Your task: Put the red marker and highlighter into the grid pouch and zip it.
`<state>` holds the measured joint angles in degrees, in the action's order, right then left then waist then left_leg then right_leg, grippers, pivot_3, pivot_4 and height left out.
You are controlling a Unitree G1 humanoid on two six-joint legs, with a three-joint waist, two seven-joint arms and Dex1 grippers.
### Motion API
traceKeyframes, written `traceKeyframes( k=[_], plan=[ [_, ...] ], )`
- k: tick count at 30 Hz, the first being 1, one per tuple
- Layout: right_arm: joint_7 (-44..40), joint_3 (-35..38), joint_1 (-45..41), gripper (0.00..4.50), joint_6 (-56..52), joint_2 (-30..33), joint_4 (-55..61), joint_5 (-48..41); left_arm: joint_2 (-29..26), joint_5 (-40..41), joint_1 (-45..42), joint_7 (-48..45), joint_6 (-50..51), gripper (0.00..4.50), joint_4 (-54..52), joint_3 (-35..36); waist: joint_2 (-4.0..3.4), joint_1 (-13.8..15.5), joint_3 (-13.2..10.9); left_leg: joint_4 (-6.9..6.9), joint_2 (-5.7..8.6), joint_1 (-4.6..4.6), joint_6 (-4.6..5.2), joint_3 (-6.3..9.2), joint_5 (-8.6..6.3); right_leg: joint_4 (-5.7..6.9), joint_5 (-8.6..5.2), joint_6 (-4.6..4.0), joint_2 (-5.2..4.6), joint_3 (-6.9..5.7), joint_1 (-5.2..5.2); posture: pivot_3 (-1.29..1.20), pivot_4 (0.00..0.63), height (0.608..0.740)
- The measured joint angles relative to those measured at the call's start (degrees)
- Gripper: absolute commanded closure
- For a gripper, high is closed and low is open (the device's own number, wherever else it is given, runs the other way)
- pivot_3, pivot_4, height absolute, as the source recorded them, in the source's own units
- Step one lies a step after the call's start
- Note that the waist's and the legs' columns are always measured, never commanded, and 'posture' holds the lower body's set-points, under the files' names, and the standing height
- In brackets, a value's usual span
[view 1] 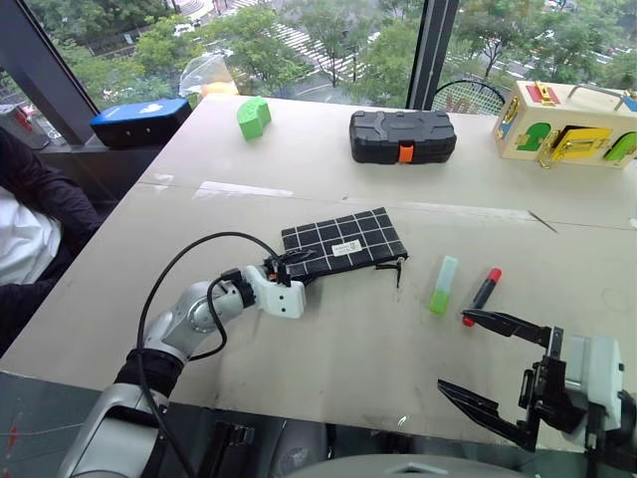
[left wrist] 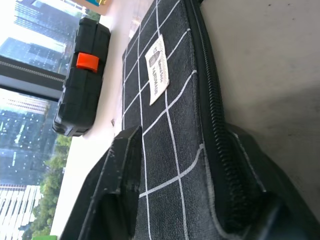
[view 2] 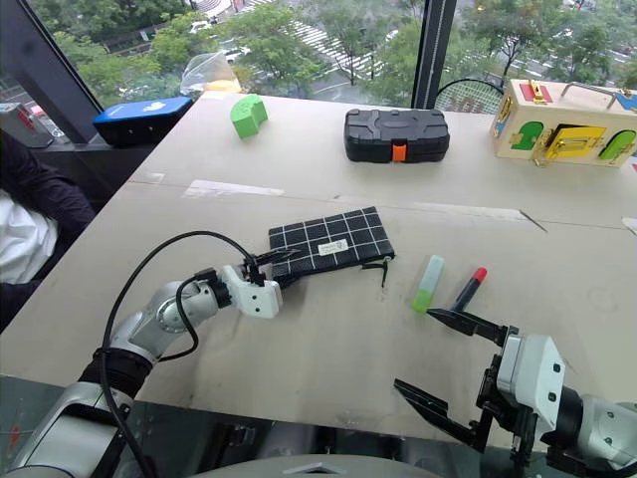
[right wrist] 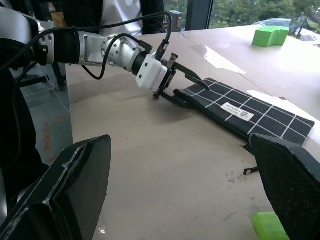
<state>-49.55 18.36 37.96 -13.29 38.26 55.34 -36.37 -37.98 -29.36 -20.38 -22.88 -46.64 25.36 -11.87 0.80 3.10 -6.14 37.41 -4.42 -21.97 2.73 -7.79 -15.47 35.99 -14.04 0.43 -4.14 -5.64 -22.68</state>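
The grid pouch point(view 1: 343, 244) lies flat near the table's middle, white label up, with its zipper pull point(view 1: 398, 267) at the right end. My left gripper point(view 1: 296, 264) is open around the pouch's left end, one finger point(left wrist: 117, 185) on top of the fabric and the other against the zipper edge. To the pouch's right the pale green highlighter point(view 1: 443, 284) and the red marker point(view 1: 483, 295) lie side by side on the table. My right gripper point(view 1: 456, 353) hovers wide open just in front of them, holding nothing.
A black hard case with an orange latch point(view 1: 402, 135), a green block point(view 1: 253, 117) and a wooden latch box point(view 1: 567, 124) stand along the far side. A blue box point(view 1: 139, 119) sits off the far left corner. A person point(view 1: 25, 229) sits at the left.
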Motion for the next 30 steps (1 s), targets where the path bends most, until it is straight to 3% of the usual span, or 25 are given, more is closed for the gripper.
traceKeyframes(
  k=[3, 7, 9, 11, 14, 16, 22, 30],
  plan=[
    [0.9, -0.2, 0.2, 0.00, 0.0, -0.4, 0.7, 0.2, -0.8, 2.6, -0.7, -1.4, 0.1, 4.47, 0.3, 0.1, -0.08, -0.1, 0.1, 0.00, 0.01, 0.02, 0.01, 0.00, 0.00, 0.00, 0.00, 0.01, -0.02, 0.02, 0.01, 0.00, 0.150, 0.740],
    [3.6, -2.4, -1.7, 0.00, -0.7, -0.7, 0.8, 1.4, -1.1, 6.0, -0.9, -4.3, 1.0, 4.47, 0.6, 0.1, -0.13, -0.6, 0.1, 0.00, 0.01, 0.02, 0.01, 0.00, 0.00, 0.01, 0.00, 0.00, 0.00, 0.01, 0.01, 0.00, 0.150, 0.740],
    [9.0, -4.7, -7.2, 0.00, -3.8, -2.4, 0.7, 2.4, -0.7, 10.2, -1.0, -7.2, 4.4, 4.47, 0.2, 0.3, -0.09, -0.8, 0.0, 0.03, 0.00, 0.01, 0.01, 0.01, 0.00, 0.04, 0.00, 0.00, 0.02, -0.01, -0.01, 0.00, 0.150, 0.740],
    [15.2, -7.3, -14.2, 0.00, -8.5, -3.5, 0.2, 2.7, 0.6, 14.4, -1.2, -9.6, 8.3, 4.47, -1.3, 0.5, 0.12, -1.0, -0.2, 0.08, 0.00, -0.02, 0.01, 0.01, 0.00, 0.08, 0.01, 0.00, 0.03, 0.00, -0.04, 0.00, 0.150, 0.740],
    [27.6, -13.6, -28.9, 0.00, -23.7, -4.5, -1.9, 4.5, 1.6, 20.5, -2.6, -12.8, 15.0, 4.47, -6.3, 1.6, 0.64, -1.5, -0.4, 0.12, 0.00, -0.15, 0.00, 0.03, 0.01, 0.21, 0.14, -0.25, 0.04, 0.02, -0.15, 0.00, 0.150, 0.740],
    [35.2, -15.9, -39.4, 0.00, -34.8, -10.6, -7.7, 3.0, 1.8, 23.3, -4.2, -14.2, 18.3, 4.47, -9.1, 2.8, 0.73, -2.2, -0.5, 0.11, 0.00, -0.21, -0.01, 0.11, 0.02, 0.24, 0.26, -0.06, 0.08, -0.01, -0.16, 0.00, 0.150, 0.740],
    [48.2, -13.8, -54.8, 0.00, -50.5, -24.9, -19.6, 0.8, 3.3, 26.2, -5.7, -15.6, 23.9, 4.47, -14.2, 3.2, 0.73, -2.4, -0.4, 0.08, 0.19, -0.42, -0.30, 0.07, 0.19, 0.47, 0.15, 0.20, 0.12, -0.10, -0.42, 0.00, 0.150, 0.740],
    [52.4, -7.0, -61.0, 0.00, -54.2, -31.7, -24.9, -0.9, 4.0, 26.7, -5.7, -15.8, 27.7, 4.47, -18.5, 3.6, 0.68, -2.6, -0.5, 0.10, 0.19, -0.53, -0.29, 0.08, 0.19, 0.46, 0.16, 0.22, 0.07, -0.18, -0.48, 0.00, 0.150, 0.740]
  ],
)
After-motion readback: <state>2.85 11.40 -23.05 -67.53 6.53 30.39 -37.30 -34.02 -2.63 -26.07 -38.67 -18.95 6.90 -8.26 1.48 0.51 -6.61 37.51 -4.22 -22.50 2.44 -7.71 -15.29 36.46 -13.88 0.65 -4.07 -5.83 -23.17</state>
